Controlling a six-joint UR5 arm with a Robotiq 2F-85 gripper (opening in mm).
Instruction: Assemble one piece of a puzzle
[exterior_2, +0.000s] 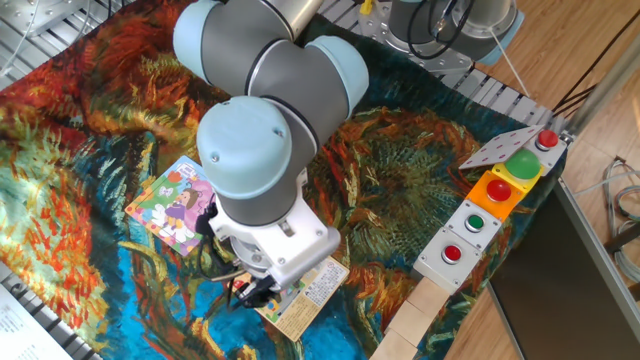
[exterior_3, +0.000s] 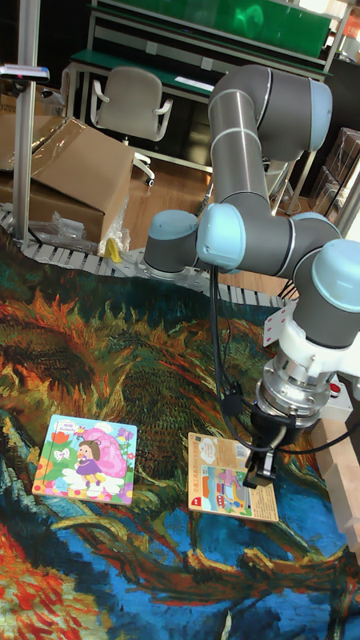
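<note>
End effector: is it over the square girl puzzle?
No, the end effector is down at the orange card, apart from the puzzle.

1. Beyond the claw, you see a grey office chair (exterior_3: 130, 102) against green shelving (exterior_3: 215, 40).
2. A cardboard box (exterior_3: 72, 180) lies far left of the claw.
3. Under the claw, a painted cloth (exterior_2: 420, 170) covers your table.
4. Right of the claw, a button box (exterior_2: 492, 210) sits by wooden blocks.

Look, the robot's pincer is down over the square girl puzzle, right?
Not quite. The pincer is down over the orange printed card, not the puzzle, which lies apart to the side. The tall fixed view shows it.
</note>
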